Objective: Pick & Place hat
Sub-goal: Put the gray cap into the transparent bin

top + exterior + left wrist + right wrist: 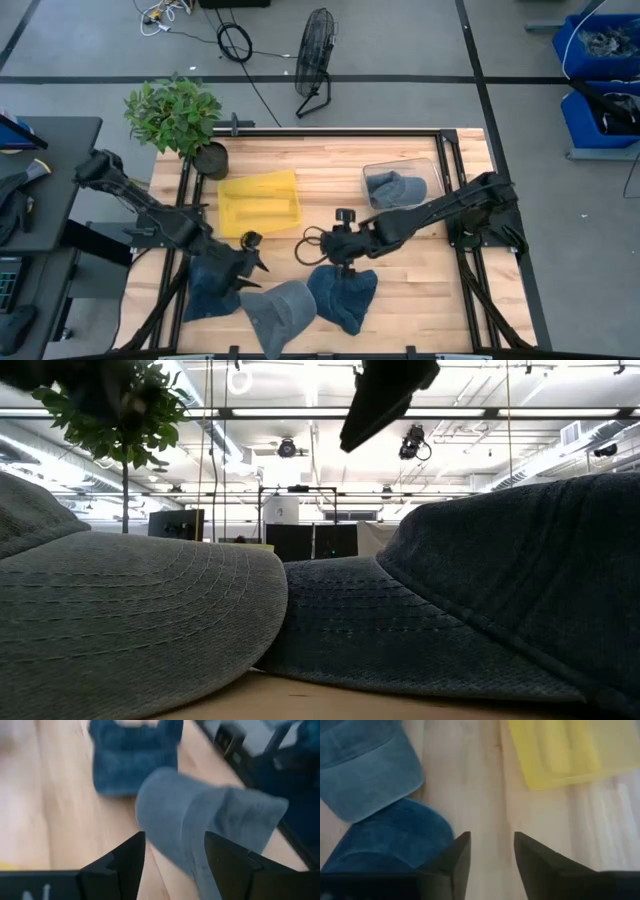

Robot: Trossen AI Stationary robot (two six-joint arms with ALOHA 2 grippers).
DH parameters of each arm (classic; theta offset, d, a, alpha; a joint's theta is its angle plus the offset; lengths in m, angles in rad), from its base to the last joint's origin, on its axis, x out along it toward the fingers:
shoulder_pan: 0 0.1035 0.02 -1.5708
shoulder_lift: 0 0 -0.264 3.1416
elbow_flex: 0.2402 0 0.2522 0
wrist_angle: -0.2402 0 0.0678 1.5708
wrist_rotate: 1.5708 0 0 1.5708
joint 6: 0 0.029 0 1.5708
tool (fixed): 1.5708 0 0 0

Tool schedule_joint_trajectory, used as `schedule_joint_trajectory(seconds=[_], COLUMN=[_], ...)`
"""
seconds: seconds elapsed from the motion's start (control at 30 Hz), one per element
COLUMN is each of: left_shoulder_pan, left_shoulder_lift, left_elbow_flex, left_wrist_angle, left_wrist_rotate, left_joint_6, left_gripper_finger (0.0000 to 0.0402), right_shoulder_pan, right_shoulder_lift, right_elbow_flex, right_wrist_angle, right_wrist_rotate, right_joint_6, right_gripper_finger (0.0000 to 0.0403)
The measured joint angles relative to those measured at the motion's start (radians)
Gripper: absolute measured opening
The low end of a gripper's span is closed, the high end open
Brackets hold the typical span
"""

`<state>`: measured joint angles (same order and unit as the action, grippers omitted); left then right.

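Observation:
Three denim hats lie crown-up along the table's near edge: a dark blue one (208,288) under my left arm, a grey-blue one (280,310) and a blue one (345,295). A fourth hat (395,186) sits in a clear bin. My left gripper (250,262) is open beside the dark blue hat, and its fingers (127,862) frame the grey-blue hat (200,815) ahead. My right gripper (318,245) hovers open over bare wood (492,855), just far of the blue hat (390,840). The low view shows the grey-blue brim (130,620) overlapping the blue hat (480,590).
A yellow tray (258,200) lies mid-table, far of both grippers, and also shows in the right wrist view (560,750). The clear bin (402,183) stands toward the far right. A potted plant (178,118) stands at the far left corner. Bare wood lies between the tray and the hats.

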<state>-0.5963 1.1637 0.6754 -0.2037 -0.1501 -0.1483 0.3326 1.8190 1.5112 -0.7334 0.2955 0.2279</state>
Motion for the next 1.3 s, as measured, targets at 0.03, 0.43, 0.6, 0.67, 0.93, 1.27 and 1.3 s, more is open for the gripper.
schedule_joint_trajectory(seconds=[0.03,0.43,0.6,0.67,0.93,1.27,1.3], left_shoulder_pan=[-0.003,-0.049,-0.065,-0.065,-0.068,0.024,0.042], left_shoulder_lift=[0.025,0.223,0.285,0.318,0.408,0.27,0.245], left_elbow_flex=[0.0,0.0,0.002,0.002,0.0,0.0,0.0], left_wrist_angle=[-0.001,0.187,0.239,0.239,0.346,0.358,0.364], left_wrist_rotate=[-0.001,0.116,0.051,0.027,0.019,-0.134,-0.149], left_joint_6=[-0.012,-0.173,-0.219,-0.235,-0.275,-0.341,-0.333], left_gripper_finger=[0.021,0.02,0.0199,0.0199,0.0159,0.001,0.0009], right_shoulder_pan=[0.004,0.032,0.037,0.042,0.054,0.054,0.056], right_shoulder_lift=[0.007,0.019,0.019,0.019,0.019,0.02,0.019], right_elbow_flex=[0.0,0.0,0.0,0.0,0.0,0.045,0.07], right_wrist_angle=[0.002,0.008,0.008,0.008,0.013,0.012,0.012], right_wrist_rotate=[0.0,0.001,0.001,0.002,0.001,-0.057,-0.063], right_joint_6=[0.0,0.054,0.122,0.124,0.12,0.13,0.128], right_gripper_finger=[0.0167,0.0185,0.0185,0.0185,0.0185,0.0176,0.0172])
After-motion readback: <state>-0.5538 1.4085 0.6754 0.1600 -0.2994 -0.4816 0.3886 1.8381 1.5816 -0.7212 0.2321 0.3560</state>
